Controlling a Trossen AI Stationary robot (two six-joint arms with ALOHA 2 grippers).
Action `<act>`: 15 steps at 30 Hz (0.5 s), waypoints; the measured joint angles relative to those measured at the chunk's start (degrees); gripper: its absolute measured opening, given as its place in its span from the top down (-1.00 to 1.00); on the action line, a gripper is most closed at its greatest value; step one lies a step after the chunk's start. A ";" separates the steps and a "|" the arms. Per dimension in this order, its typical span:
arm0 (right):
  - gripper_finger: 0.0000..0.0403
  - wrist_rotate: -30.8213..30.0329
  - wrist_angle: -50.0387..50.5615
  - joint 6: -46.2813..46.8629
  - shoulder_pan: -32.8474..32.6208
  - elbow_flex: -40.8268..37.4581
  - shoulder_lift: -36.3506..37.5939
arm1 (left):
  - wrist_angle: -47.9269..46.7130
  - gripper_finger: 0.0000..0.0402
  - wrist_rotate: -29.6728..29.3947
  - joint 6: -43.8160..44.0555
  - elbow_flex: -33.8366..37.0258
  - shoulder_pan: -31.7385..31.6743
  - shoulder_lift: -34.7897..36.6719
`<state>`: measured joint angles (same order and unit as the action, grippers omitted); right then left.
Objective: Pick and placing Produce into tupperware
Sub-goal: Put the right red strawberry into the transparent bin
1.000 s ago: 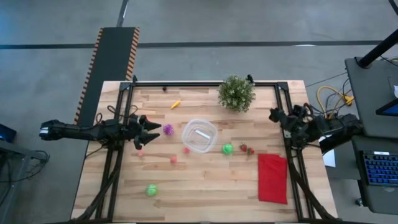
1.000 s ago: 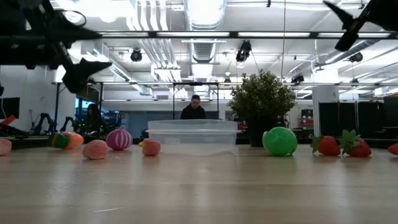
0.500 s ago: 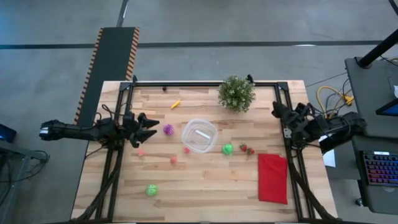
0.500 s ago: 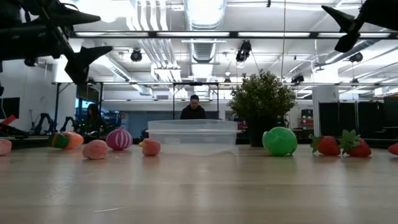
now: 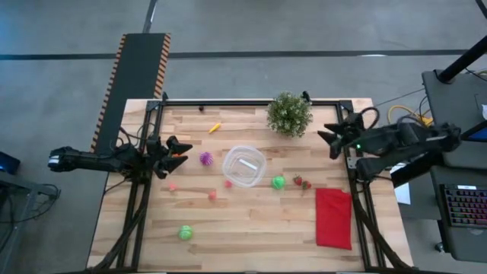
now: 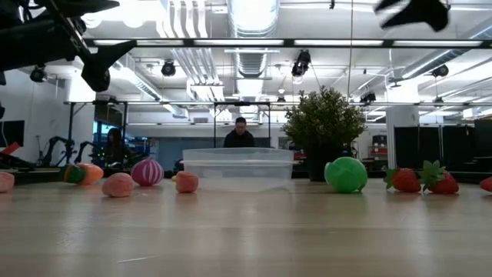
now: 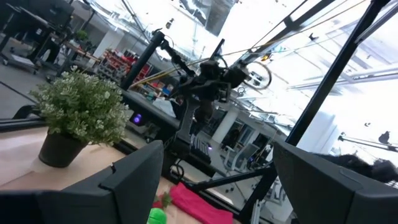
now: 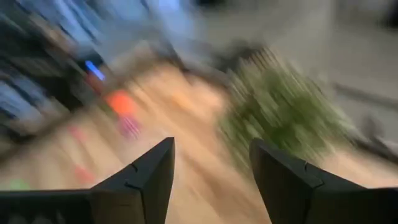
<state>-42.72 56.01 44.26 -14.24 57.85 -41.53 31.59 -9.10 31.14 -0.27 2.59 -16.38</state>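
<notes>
Here we see the purple toy vegetable [image 5: 205, 158] just beside our left end effector [image 5: 179, 149], spread and empty, toward the clear bowl [image 5: 244, 167] mid-worktop. Our right end effector [image 5: 326, 136], part spread and empty, hangs near the potted plant [image 5: 289, 114], farther off.

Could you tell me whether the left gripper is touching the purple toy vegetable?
Apart. The high view shows bare wood between the left gripper and the purple toy vegetable.
</notes>
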 joint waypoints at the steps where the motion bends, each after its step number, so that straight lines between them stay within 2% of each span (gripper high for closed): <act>1: 0.01 1.06 6.92 3.30 -0.12 2.60 -2.33 | -0.04 -0.45 0.00 0.00 0.00 0.00 -0.05; 3: 0.01 4.05 17.37 7.55 -0.11 6.53 -6.81 | 0.01 -0.45 0.02 0.00 0.00 0.00 -0.07; 6: 0.01 8.88 24.20 8.28 -0.11 9.08 -12.64 | 0.01 -0.45 0.02 0.00 0.00 0.00 0.01; 9: 0.01 13.60 25.48 5.14 -0.16 8.93 -17.40 | 0.07 -0.45 0.02 0.00 0.00 0.00 0.02; 15: 0.01 18.35 25.56 1.33 -0.87 4.45 -22.44 | 0.07 -0.45 0.02 0.00 0.00 0.00 0.04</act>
<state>-24.37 81.57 45.58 -15.11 62.30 -63.97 31.66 -9.08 31.14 -0.27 2.59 -16.34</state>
